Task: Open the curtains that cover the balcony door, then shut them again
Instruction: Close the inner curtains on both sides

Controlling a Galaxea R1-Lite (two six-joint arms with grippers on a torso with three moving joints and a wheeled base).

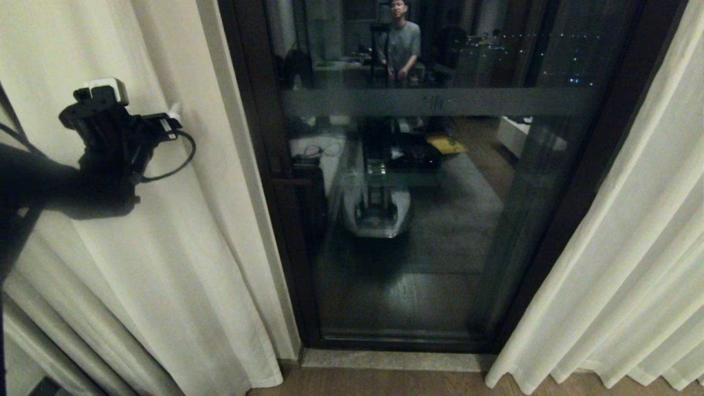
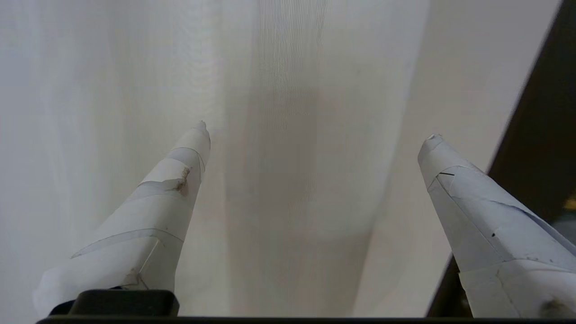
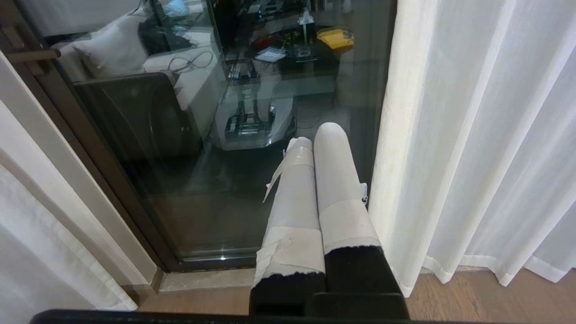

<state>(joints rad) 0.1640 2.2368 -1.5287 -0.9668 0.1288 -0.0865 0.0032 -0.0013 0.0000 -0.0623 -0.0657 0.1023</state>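
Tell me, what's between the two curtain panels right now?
The balcony door stands uncovered between the left curtain panel and the right curtain panel, clearest in the head view.

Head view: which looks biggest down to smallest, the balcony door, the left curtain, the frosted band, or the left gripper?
1. Balcony door and left curtain: alike, unranked.
2. Frosted band.
3. Left gripper, though nearest the camera.

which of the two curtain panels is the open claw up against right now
The left curtain panel, beside the balcony door. The open left claw faces its pleats at close range, while the right curtain panel has no claw near it in the head view.
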